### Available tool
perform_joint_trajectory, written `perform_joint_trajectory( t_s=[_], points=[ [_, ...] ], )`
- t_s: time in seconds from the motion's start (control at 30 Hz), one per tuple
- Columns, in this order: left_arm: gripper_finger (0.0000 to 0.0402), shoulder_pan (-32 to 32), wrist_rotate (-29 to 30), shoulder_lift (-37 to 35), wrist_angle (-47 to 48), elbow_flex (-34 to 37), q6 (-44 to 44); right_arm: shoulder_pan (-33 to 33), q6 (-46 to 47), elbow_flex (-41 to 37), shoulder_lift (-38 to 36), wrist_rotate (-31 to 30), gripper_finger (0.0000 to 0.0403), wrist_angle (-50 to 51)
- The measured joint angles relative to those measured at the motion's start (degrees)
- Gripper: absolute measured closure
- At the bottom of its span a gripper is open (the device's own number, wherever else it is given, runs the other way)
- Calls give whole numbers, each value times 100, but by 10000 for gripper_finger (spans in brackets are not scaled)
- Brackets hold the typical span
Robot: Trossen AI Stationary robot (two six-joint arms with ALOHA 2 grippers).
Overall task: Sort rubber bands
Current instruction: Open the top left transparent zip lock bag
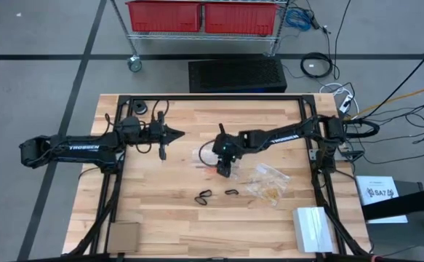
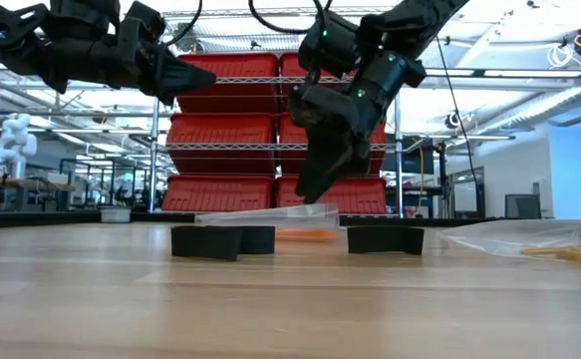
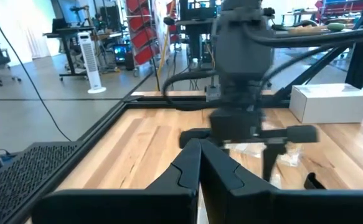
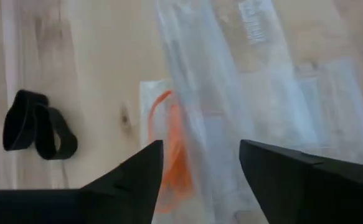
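Note:
A clear plastic bag (image 4: 190, 68) lies on the wooden table with an orange-red rubber band (image 4: 172, 124) inside it. My right gripper (image 4: 200, 149) hovers over this bag near the table's middle (image 1: 225, 171), open and slanting down, with a finger on either side of the bag. Black rubber bands (image 1: 204, 196) (image 1: 231, 192) lie flat on the table nearer the front edge, two of them also in the right wrist view (image 4: 38, 127). My left gripper (image 1: 179, 135) hangs shut and level above the table's left half, holding nothing. My right gripper stands open over the clear bag, from above and slanting. Whether a fingertip touches the plastic I cannot tell.
A second clear bag (image 1: 268, 182) holding pale tan bands lies to the right of the gripper. A white box (image 1: 313, 229) sits at the front right and a cardboard piece (image 1: 123, 236) at the front left. Black frame rails (image 1: 197, 98) run along the table's edges.

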State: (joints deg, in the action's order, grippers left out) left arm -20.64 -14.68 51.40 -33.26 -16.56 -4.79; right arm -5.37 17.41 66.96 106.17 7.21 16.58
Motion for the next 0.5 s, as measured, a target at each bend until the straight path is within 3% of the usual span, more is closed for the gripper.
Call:
perform_joint_trajectory(
  t_s=[0.17,0.5],
  points=[
    [391,0,0,1,-2,0,-1,-316,0,0,96,-9,197,-55],
    [391,-1,0,0,10,0,-5,-209,-98,17,726,-17,255,-523]
  ],
)
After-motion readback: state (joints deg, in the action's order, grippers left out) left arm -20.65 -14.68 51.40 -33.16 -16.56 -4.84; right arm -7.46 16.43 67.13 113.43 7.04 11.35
